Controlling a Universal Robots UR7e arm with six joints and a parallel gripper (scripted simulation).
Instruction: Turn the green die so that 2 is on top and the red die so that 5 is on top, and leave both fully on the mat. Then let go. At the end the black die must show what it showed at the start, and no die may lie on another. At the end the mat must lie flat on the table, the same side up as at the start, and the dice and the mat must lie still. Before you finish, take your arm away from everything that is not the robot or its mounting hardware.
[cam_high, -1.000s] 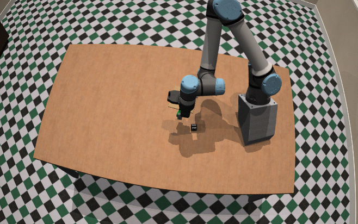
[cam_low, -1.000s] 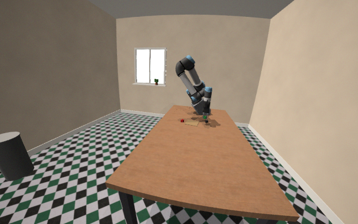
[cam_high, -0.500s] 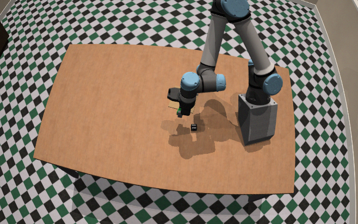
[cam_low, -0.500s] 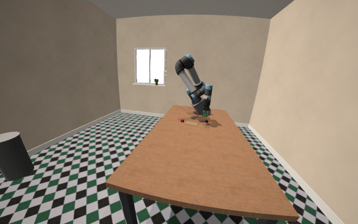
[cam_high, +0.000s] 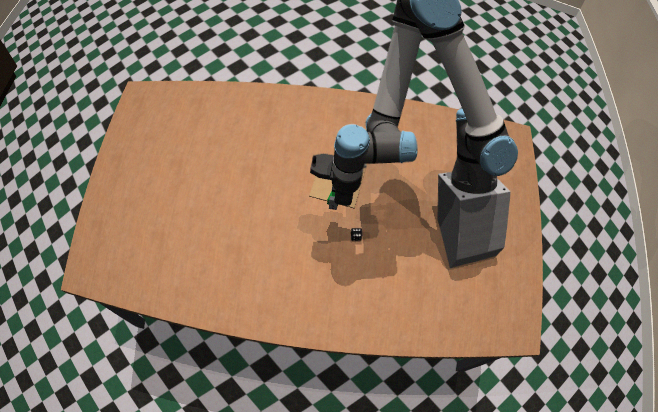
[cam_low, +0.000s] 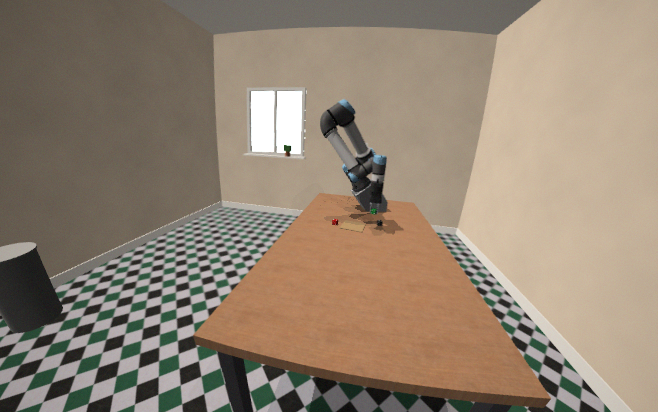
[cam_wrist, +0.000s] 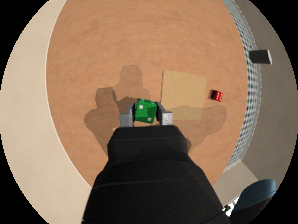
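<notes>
One green die (cam_high: 331, 194) (cam_low: 373, 211) (cam_wrist: 146, 111) is grasped between the two fingers of the parallel gripper (cam_high: 333, 201) (cam_low: 374, 208) (cam_wrist: 145, 108), raised above the table (cam_high: 200, 200) (cam_low: 350, 300) (cam_wrist: 145, 35). The opposed side grip presumably secures the die while leaving a two-pip face exposed to the wrist view; whether that face will finish uppermost cannot be confirmed.

In the exterior view, the mat (cam_high: 320, 189) (cam_low: 353, 227) (cam_wrist: 183, 95) lies flat, with the red die (cam_low: 335, 222) (cam_wrist: 216, 95) off its left side and the black die (cam_high: 356, 234) (cam_low: 379, 223) off its right. The elevation likely provides clearance for turning or transfer. Placement should leave mat space for the red die. Lowering the green die tilted could spoil its final face.
</notes>
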